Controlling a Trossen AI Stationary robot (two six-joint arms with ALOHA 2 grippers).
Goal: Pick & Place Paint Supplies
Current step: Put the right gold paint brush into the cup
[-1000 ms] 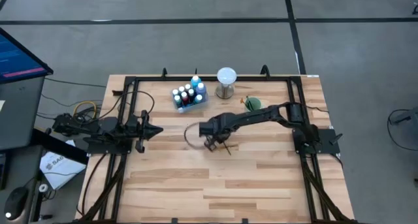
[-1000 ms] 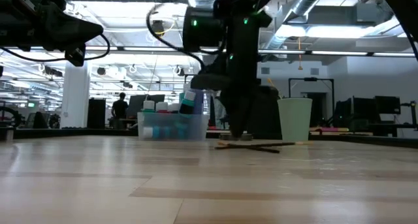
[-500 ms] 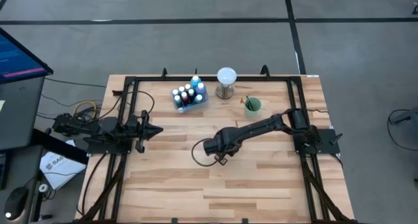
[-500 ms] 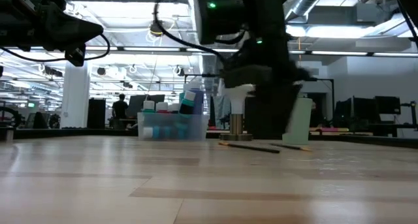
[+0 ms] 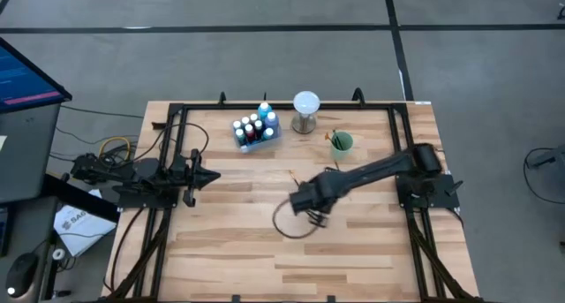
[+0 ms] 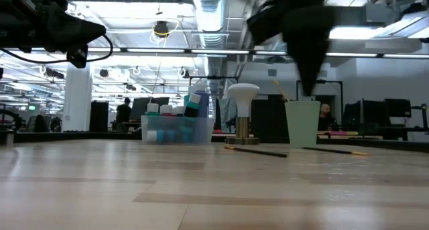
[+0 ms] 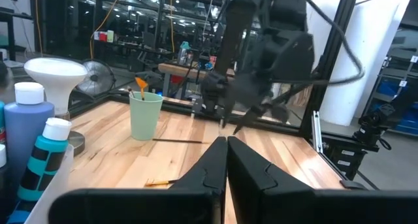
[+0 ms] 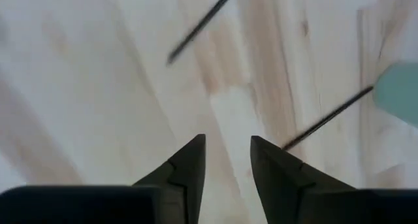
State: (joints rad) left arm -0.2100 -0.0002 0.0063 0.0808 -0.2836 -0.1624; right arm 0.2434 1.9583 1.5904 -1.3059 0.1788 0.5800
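The paint bottles (image 5: 254,129), with white caps and blue, red or green bodies, stand in a clear bin at the table's far side. A green cup (image 5: 342,142) to its right holds a brush. Two thin brushes lie flat on the wood (image 6: 255,150) (image 6: 335,150). My right gripper (image 5: 309,213) hangs over the table's middle, raised above the boards, pointing down. It is open and holds nothing (image 8: 226,142). In its wrist view both brushes (image 8: 199,25) (image 8: 326,123) lie beyond the fingertips. My left gripper (image 7: 226,145) waits shut at the table's left side (image 5: 212,177).
A white globe on a metal base (image 5: 305,109) stands between the bin and the cup. A black cable loop (image 5: 290,225) hangs under my right arm. Black frame rails (image 5: 177,144) run along the left, right and far sides. Bare boards stretch toward the near edge.
My right gripper has swung from the brushes toward the table's near-right and risen well above the boards. One brush that lay crossed on the other has slid to the right and now lies apart from it.
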